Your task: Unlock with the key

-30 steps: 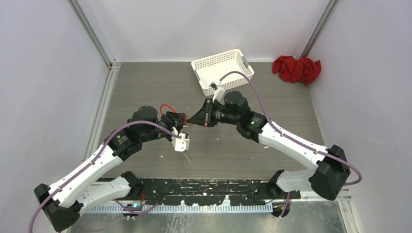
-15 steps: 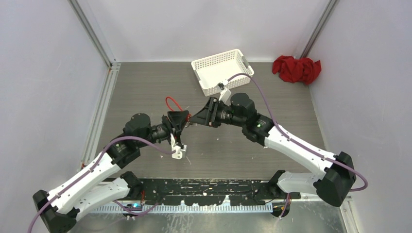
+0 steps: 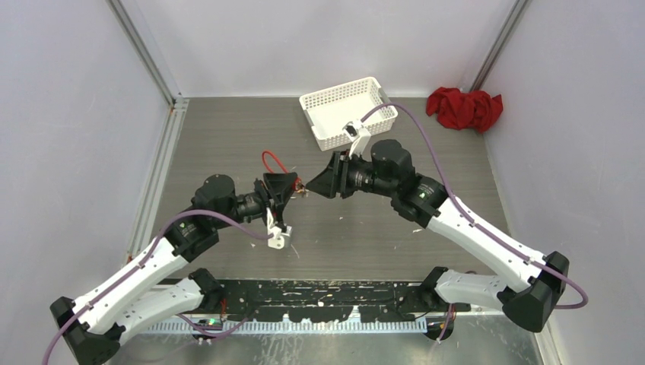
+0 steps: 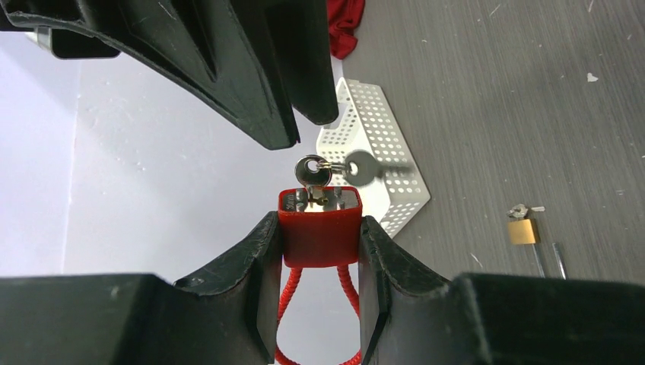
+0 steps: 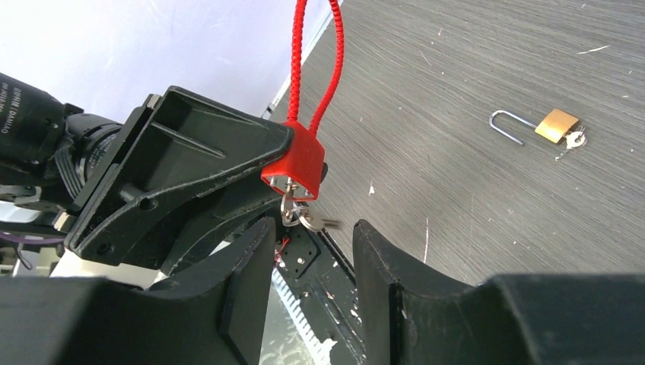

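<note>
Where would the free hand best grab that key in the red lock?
By its round flat head, proud of the red lock. The left fingers clamp the lock's sides, so the right gripper would best come straight on at the keyed face, fingers on the head's flat faces, avoiding the dangling spare key.

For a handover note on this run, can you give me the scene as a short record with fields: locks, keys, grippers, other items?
left gripper: shut on the red cable lock, held off the table
red cable lock: both cable ends enter its body
key: in the lock's keyhole, with a second key on its ring
right gripper: open, fingers near the keys, not gripping
brass padlock: lying on the table, shackle appears open
white basket: far side of the table
red cloth: far right corner
</note>
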`<state>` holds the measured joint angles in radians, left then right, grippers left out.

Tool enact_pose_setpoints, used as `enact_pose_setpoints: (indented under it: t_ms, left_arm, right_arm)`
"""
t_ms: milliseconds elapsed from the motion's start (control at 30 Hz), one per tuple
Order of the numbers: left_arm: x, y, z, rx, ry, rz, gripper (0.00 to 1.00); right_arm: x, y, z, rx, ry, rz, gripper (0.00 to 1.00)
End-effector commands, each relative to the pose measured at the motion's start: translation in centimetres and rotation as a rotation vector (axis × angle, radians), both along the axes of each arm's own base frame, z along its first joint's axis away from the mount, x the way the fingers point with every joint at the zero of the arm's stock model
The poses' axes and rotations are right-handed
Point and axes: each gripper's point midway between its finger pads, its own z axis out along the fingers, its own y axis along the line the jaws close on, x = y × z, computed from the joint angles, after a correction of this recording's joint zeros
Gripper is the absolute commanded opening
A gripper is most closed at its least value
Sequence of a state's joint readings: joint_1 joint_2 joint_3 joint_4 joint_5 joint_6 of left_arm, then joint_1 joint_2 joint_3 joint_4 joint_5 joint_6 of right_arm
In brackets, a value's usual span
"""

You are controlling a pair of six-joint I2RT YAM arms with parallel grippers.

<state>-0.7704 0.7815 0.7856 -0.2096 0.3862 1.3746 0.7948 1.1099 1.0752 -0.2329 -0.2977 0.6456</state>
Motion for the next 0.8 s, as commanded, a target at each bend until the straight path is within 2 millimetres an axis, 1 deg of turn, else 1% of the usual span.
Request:
enact_pose_setpoints:
  t_ms: [0, 233, 533, 633, 767]
  left_arm:
    - [-0.4, -0.3, 3.2, -0.061, -0.040, -0.024, 0.00]
    - [-0.2, -0.3, 2.8, -0.049, -0.022, -0.010, 0.00]
    - [0.1, -0.3, 2.8, -0.045, -0.025, -0.002, 0.00]
    - [0.1, -0.2, 2.7, -0.044, -0.026, 0.002, 0.00]
    - [0.1, 0.0, 2.6, -0.040, -0.033, 0.006, 0.00]
  right_arm:
    - [-0.1, 0.7, 2.2, 0.012, -0.081, 0.050, 0.46]
    - [-0.4, 1.8, 2.5, 0.016, -0.090, 0.080, 0.42]
    - [0.1, 2.8, 1.5, -0.014, -0.072, 0.076, 0.35]
    - [0.3, 2.8, 1.2, -0.025, -0.063, 0.066, 0.30]
    - [0.4, 2.7, 1.3, -0.019, -0.062, 0.052, 0.20]
